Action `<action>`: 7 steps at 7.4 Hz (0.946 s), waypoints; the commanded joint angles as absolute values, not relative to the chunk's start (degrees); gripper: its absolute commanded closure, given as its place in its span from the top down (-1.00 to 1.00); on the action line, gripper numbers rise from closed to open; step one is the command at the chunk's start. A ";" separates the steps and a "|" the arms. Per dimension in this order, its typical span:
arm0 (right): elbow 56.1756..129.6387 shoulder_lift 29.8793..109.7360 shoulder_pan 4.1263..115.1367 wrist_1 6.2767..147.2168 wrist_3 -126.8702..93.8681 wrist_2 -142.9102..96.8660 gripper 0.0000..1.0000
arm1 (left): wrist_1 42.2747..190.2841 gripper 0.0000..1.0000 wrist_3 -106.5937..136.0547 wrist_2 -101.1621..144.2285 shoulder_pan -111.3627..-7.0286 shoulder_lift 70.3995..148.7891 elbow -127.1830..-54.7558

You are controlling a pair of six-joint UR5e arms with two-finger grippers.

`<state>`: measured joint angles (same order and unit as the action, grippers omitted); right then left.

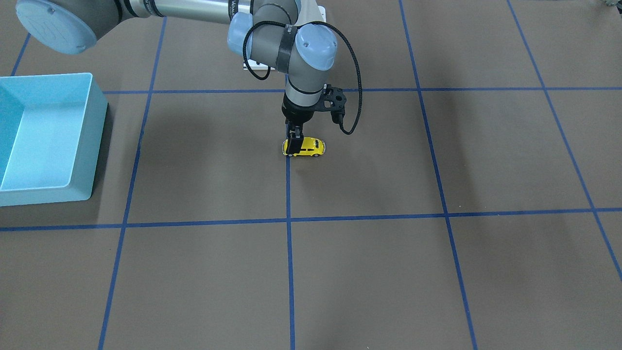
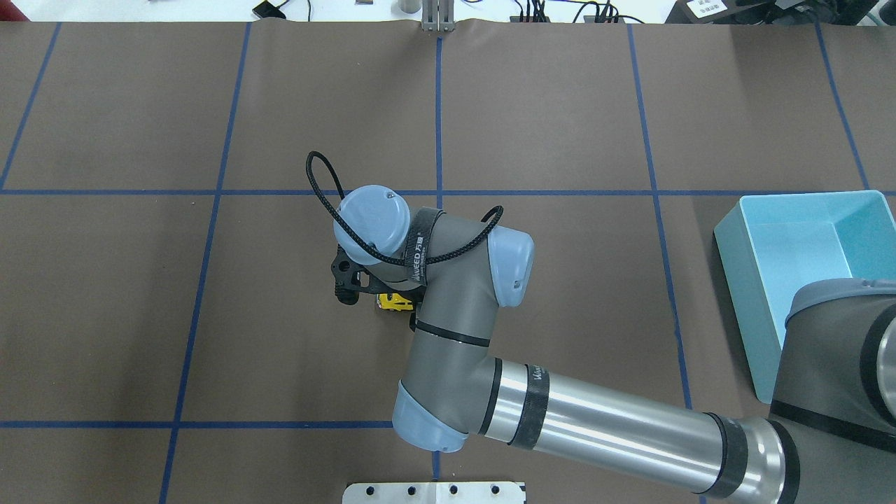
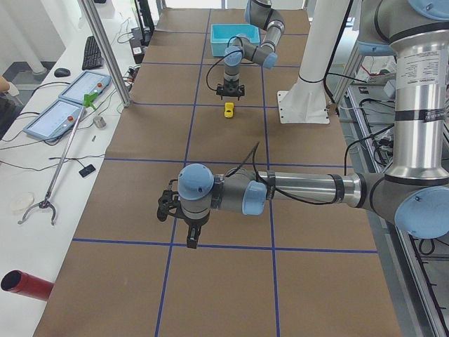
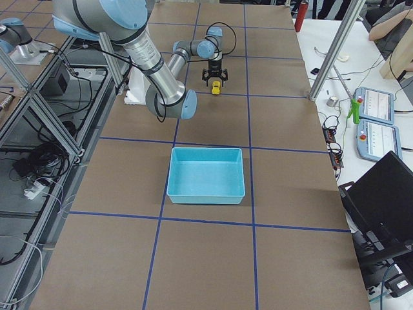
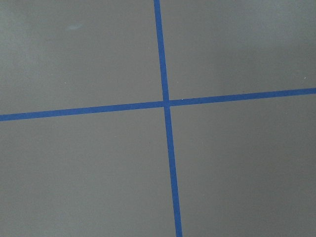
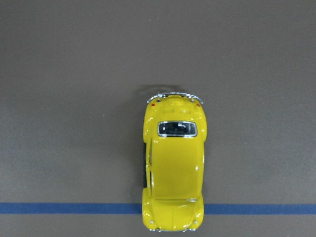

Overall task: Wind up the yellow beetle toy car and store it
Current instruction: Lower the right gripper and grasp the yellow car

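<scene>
Fingers of the right gripper (image 1: pixel 293 148) are hanging spread and empty just above the yellow car (image 1: pixel 308 147), which is sitting on a blue tape line (image 1: pixel 288 194); the left gripper (image 3: pixel 191 240) is empty, far from the car, and showing too little to tell whether it is open.

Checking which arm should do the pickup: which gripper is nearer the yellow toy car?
Right. The right gripper hangs just above the toy car; the left gripper is far off along the table, near a blue tape line.
</scene>
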<state>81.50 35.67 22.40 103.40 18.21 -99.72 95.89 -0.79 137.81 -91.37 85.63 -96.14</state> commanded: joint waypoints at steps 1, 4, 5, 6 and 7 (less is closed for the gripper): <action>81.04 35.51 21.88 103.80 17.14 -98.88 0.93 | 95.89 0.99 -0.79 137.81 -91.41 85.69 -96.06; 79.64 35.68 20.57 103.27 15.91 -99.05 0.91 | 95.89 0.99 -0.79 137.81 -91.41 85.61 -96.06; 79.19 35.68 20.57 103.27 15.91 -99.05 0.91 | 95.89 0.99 -0.79 137.81 -91.41 85.61 -96.06; 79.02 35.51 20.57 103.27 15.91 -99.05 0.90 | 95.89 0.99 -0.79 137.81 -91.41 85.61 -96.06; 78.06 35.16 20.57 103.18 15.91 -99.05 0.90 | 95.89 0.99 -0.79 137.81 -91.41 85.52 -95.98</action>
